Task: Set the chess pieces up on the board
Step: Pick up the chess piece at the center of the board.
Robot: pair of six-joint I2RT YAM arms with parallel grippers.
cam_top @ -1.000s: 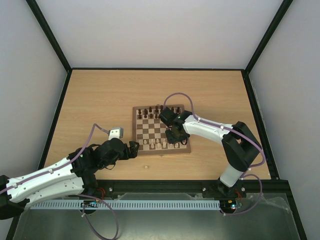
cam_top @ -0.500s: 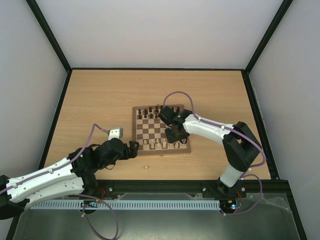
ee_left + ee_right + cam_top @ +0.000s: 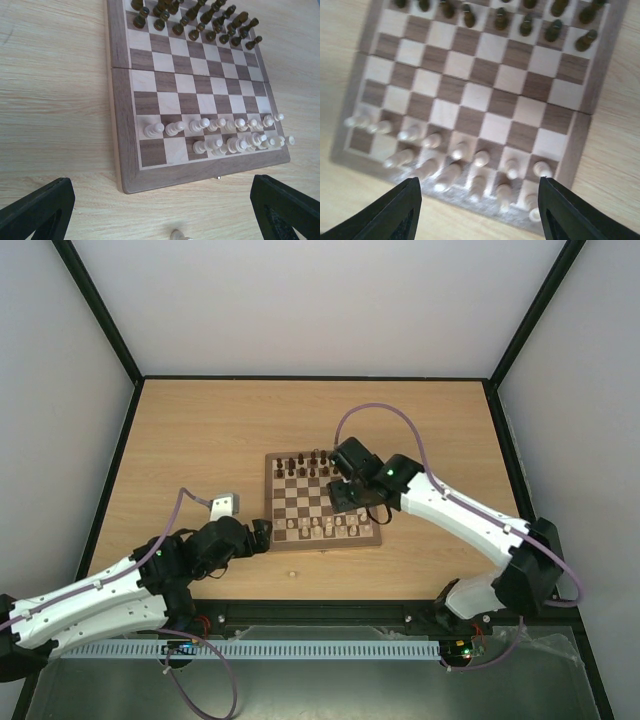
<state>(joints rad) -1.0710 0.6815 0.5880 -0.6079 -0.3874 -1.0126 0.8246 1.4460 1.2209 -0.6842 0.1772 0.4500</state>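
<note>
right gripper [image 3: 352, 492]: up off the cream rows, now over right half of board [image 3: 320, 544], jaws apart, empty, so piece looks placed | left gripper [image 3: 262, 536]: wide apart, idle at board's lower left | chess pieces [image 3: 220, 135] in rows; one stray cream piece [image 3: 179, 235] on table below board, probably next

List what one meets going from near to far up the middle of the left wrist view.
loose pale piece → near border of the board → pale pieces in two rows → dark pieces at the far edge
</note>
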